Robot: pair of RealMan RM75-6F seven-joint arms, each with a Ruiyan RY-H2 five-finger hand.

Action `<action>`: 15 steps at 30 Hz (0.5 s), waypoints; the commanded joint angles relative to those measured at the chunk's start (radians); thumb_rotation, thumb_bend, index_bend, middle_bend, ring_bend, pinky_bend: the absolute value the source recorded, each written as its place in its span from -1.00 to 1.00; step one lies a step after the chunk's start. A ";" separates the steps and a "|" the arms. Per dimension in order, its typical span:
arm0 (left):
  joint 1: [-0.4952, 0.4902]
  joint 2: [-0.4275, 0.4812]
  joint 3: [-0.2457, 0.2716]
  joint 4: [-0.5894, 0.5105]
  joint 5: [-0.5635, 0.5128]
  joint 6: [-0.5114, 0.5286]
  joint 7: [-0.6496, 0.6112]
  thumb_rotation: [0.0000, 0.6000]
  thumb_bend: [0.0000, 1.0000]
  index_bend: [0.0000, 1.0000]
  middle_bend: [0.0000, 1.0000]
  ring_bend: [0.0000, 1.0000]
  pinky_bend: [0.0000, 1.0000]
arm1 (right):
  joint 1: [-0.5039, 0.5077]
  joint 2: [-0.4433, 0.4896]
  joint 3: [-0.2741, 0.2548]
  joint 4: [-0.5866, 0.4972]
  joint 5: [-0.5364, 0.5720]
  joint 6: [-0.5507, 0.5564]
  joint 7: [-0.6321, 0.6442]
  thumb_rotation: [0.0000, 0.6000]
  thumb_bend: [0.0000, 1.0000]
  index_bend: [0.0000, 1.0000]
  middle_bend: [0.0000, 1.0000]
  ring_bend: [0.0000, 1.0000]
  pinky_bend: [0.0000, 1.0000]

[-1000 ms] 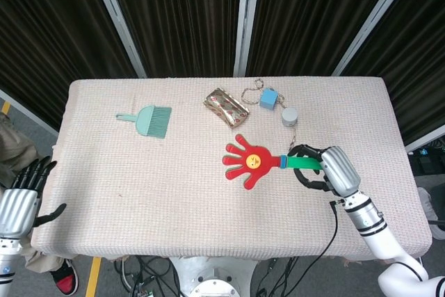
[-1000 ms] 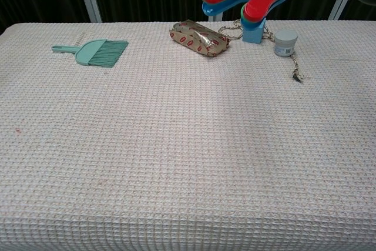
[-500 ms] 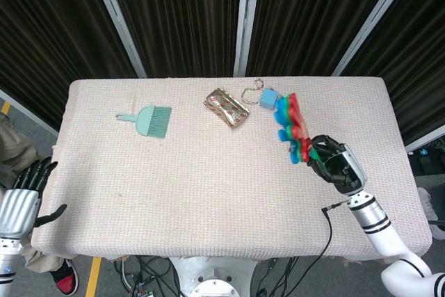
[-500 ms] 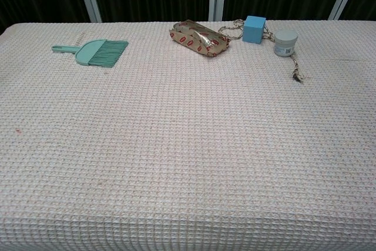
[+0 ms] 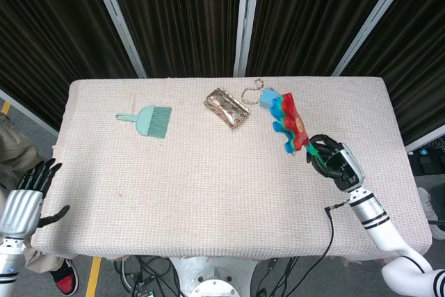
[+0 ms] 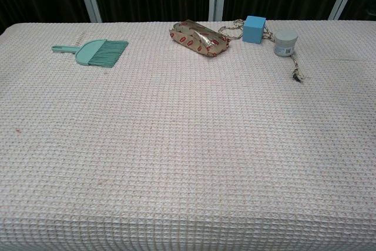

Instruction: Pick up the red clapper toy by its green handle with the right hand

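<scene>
While closed, the right hand (image 5: 335, 163) grips the clapper toy's (image 5: 288, 122) green handle (image 5: 315, 151).

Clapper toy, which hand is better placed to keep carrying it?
The right hand: it grips the red clapper toy by its green handle, raised above the table. The left hand hangs off the table's left edge, holding nothing.

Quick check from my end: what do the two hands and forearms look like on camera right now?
Both match: the right hand and left hand have black fingers on a silver-grey palm shell. Each white forearm has a black-banded wrist. A thin black cable runs down from the right wrist. Small blue markings but no sleeves are visible.
</scene>
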 commanded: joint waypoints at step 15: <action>-0.003 0.005 -0.006 -0.001 -0.004 0.002 -0.003 1.00 -0.62 -0.84 -0.93 -1.00 -0.73 | -0.033 -0.002 0.095 -0.192 0.201 0.064 -1.425 1.00 0.86 0.69 0.50 0.85 1.00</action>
